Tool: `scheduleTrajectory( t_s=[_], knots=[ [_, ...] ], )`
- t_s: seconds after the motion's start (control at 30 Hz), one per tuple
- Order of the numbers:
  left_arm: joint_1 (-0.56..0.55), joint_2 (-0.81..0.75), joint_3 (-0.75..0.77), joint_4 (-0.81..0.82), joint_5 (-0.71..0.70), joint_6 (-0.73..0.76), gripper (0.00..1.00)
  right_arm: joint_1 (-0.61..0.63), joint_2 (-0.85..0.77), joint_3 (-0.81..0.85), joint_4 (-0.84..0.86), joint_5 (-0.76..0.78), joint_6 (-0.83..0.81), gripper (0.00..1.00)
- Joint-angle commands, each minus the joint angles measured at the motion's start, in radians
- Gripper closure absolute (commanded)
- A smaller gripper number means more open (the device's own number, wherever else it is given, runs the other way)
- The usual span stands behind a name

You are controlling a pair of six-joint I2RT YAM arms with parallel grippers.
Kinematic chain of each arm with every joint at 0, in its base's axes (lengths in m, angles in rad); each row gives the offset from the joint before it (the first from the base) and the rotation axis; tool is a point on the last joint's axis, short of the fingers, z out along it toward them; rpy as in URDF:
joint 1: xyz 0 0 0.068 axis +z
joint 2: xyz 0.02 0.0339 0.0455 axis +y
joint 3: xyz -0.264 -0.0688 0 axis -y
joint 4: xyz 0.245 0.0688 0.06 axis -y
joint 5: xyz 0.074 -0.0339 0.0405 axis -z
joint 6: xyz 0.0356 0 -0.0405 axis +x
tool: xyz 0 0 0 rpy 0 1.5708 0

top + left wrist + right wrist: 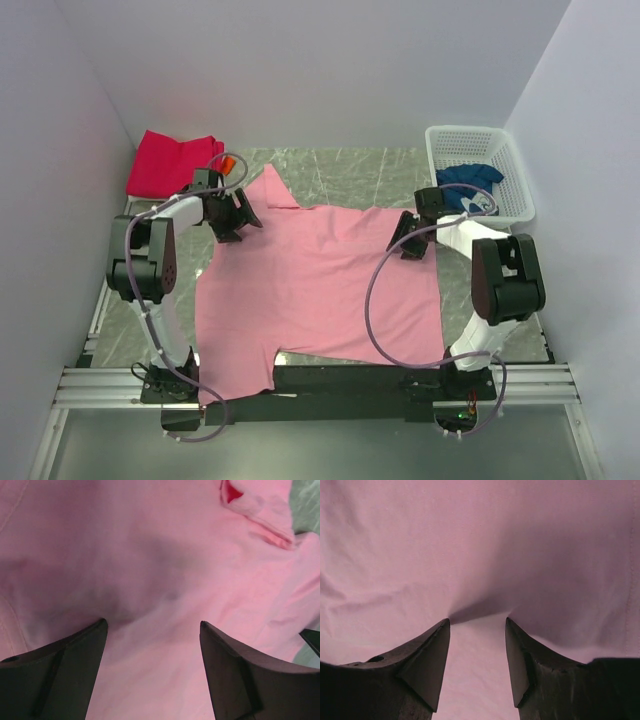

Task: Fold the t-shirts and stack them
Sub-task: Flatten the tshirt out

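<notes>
My left gripper sits on the far left edge of the light pink t-shirt, just beside the flap of cloth that points toward the back wall. Its fingers stand wide apart and released, with flat pink cloth under them and nothing held between. In the left wrist view a folded seam with a small red tag lies ahead, and past it a sliver of bare table.

My right gripper is on the shirt's far right corner. Its jaws are parted, tips pressed down on the cloth, and a small crease bunches in the gap; they are not clamped on it.

The shirt lies spread across the middle of the table. Its near left corner hangs over the black front rail.

Bare table shows along the far side, and in a strip right of the shirt.

At the far right stands the white mesh basket, holding a dark blue t-shirt. The magenta-red t-shirt fills the far left corner, close behind my left wrist.
</notes>
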Motion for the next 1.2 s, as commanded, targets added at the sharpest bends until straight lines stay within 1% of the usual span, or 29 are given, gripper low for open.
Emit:
scheduleTrajectory(
  t_s=[0.0,0.17,0.37,0.47,0.6,0.97,1.1,1.17],
  knots=[
    [-0.004,0.051,0.068,0.004,-0.027,0.012,0.18,0.002,0.05,0.085,-0.012,-0.006,-0.002,0.45],
    [-0.002,0.113,0.123,-0.019,-0.056,0.02,0.18,0.004,0.156,0.158,-0.061,0.007,-0.001,0.46],
    [-0.002,0.219,0.239,-0.06,-0.064,0.029,0.18,0.004,0.24,0.286,-0.153,0.043,0.001,0.47],
    [-0.002,0.28,0.318,-0.095,-0.073,0.042,0.18,0.004,0.274,0.352,-0.188,0.046,0.008,0.47],
    [0.001,0.354,0.46,-0.141,-0.076,0.048,0.18,0.002,0.329,0.44,-0.25,0.048,0.004,0.47],
    [0.006,0.547,0.736,-0.158,0.015,0.055,0.18,-0.004,0.533,0.786,-0.42,0.056,-0.008,0.48],
    [0.006,0.61,0.827,-0.158,0.065,0.054,0.18,-0.011,0.59,0.883,-0.472,0.054,-0.007,0.48],
    [0.007,0.634,0.848,-0.145,0.076,0.048,0.18,-0.018,0.615,0.926,-0.481,0.045,-0.008,0.48]
  ],
)
